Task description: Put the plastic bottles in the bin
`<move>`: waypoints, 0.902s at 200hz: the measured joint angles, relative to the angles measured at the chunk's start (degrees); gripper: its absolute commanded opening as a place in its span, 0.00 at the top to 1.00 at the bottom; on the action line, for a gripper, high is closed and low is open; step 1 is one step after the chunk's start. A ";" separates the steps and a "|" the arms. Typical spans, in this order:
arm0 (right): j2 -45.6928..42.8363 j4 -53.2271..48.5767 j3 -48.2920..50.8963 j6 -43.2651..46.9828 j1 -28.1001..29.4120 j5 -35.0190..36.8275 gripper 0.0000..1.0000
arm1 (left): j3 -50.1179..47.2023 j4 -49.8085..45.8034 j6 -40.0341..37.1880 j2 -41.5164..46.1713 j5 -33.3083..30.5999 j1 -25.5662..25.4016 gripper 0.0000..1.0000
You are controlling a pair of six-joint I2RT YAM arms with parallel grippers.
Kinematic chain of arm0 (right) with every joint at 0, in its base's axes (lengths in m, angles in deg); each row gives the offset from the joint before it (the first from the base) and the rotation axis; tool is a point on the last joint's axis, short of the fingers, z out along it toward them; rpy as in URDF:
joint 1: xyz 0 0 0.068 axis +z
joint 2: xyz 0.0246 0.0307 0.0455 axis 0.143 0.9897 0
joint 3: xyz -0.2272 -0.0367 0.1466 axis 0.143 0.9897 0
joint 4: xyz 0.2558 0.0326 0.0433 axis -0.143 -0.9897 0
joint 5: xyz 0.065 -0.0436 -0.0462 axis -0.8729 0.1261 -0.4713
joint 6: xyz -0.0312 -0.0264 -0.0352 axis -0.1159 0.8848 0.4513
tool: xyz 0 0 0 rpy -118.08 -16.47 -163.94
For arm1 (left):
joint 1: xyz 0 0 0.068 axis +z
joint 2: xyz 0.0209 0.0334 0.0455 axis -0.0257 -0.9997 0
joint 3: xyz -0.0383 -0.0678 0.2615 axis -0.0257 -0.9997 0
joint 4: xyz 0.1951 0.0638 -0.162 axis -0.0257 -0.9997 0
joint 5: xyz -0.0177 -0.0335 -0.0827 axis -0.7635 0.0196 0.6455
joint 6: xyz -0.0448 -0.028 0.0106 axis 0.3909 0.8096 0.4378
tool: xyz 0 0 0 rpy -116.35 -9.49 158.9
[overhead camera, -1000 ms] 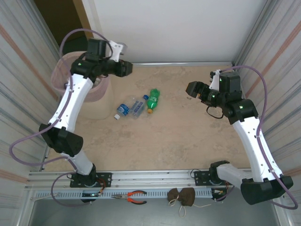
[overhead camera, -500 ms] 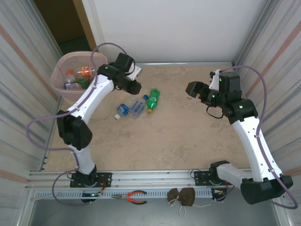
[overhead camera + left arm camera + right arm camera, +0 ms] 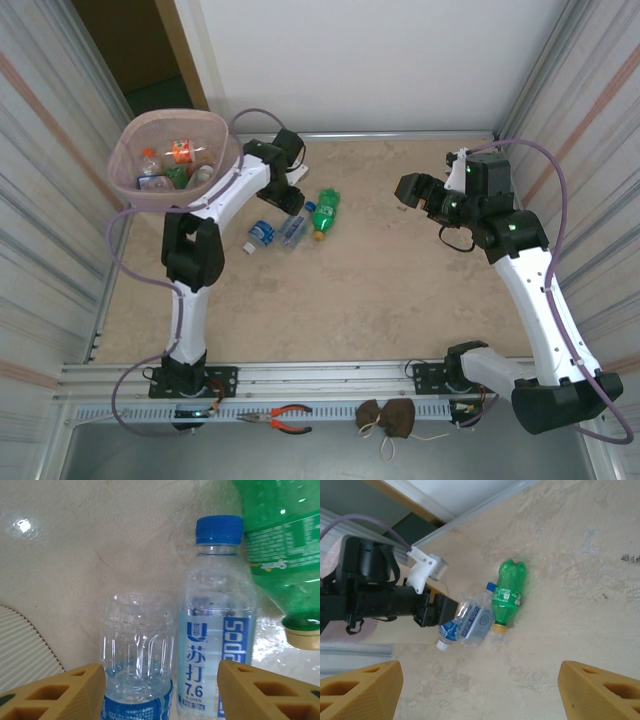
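Bright even light, soft shadows; mild glare

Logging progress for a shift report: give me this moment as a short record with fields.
bin: holds several bottles
table: three more lie together, two clear bottles, one green bottle
left pincer: open, empty, aimed at the clear bottles
right pincer: open, empty, above the table's right side

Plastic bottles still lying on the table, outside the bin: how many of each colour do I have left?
Clear plastic bottles: 2 (blue-capped clear bottle, white-capped clear bottle)
Green plastic bottles: 1 (green bottle with a yellow cap)
Total: 3
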 measured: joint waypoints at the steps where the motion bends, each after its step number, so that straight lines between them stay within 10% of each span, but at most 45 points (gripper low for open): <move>1: 0.00 -0.02 0.00 0.00 0.00 0.00 0.20 | 0.07 -0.04 0.02 -0.07 -0.02 0.00 0.41; 180: 0.00 -0.04 0.00 0.00 0.00 0.15 0.20 | 4.24 -6.38 -0.37 -8.66 5.49 4.07 0.30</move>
